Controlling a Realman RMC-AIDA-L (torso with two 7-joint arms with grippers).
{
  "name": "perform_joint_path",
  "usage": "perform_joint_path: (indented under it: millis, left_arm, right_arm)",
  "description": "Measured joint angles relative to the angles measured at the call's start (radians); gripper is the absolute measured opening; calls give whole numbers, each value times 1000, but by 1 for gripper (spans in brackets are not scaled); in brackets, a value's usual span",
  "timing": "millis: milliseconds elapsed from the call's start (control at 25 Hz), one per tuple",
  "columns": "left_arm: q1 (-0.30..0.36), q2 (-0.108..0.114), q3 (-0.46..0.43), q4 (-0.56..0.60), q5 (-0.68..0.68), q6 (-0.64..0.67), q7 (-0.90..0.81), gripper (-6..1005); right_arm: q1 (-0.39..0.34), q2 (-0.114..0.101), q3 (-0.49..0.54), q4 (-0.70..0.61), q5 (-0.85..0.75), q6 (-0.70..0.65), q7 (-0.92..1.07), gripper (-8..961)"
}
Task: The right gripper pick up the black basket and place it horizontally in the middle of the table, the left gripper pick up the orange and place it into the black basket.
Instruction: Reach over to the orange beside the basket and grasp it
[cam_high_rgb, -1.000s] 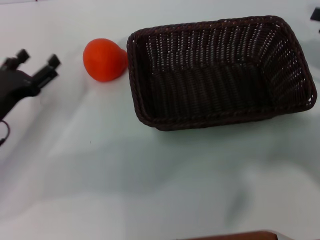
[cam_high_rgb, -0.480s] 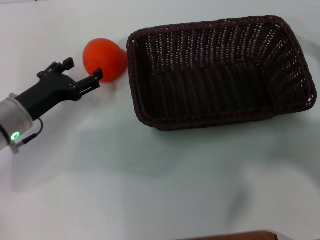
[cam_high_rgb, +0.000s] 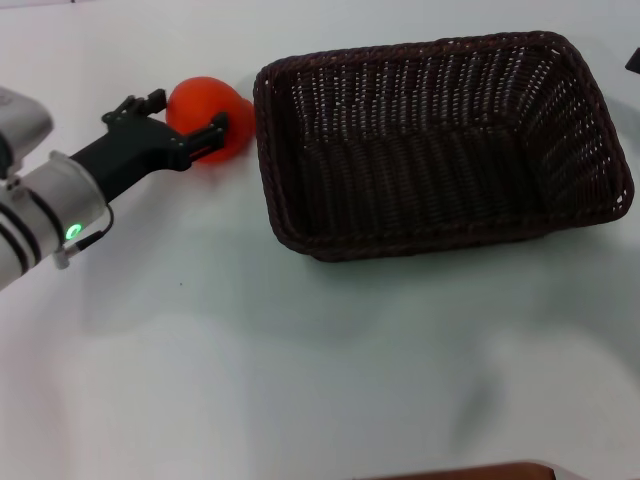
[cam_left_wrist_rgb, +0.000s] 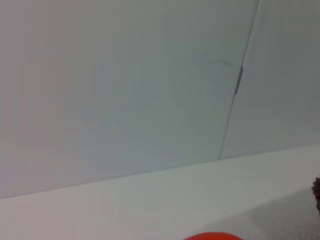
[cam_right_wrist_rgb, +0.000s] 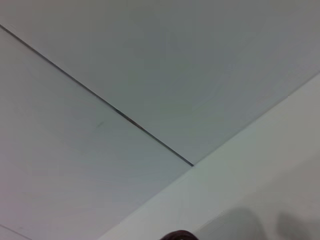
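Reaching in from the robot's left, the left gripper (cam_high_rgb: 185, 125) has its two black fingers spread apart on either side of the orange (cam_high_rgb: 203, 104), one finger on the far side and one on the near side; whether the pads press the skin cannot be told. The orange sits on the table (cam_high_rgb: 300, 350), its bulging end just beside the left short end of the black basket (cam_high_rgb: 440, 145). The basket lies with its long side running across the tabletop, mouth up, its braided rim and sloped woven walls in full sight. The right gripper (cam_high_rgb: 633, 60) shows only as a dark sliver at the right edge of the head view, well apart from the basket; its state cannot be told. The left wrist view catches the top of the orange (cam_left_wrist_rgb: 212, 236) at its lower edge, against a pale wall.
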Motion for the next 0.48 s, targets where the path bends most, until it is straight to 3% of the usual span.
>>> perform_joint_path:
  millis: [400, 480]
  left_arm:
    - [-49, -11, -7, 8, 107, 75, -50, 879]
    - [-39, -12, -11, -5, 107, 76, -50, 762]
  right_arm:
    - [-29, 5, 6, 57, 138, 11, -124, 663]
    - [-39, 5, 13, 76, 177, 11, -158, 663]
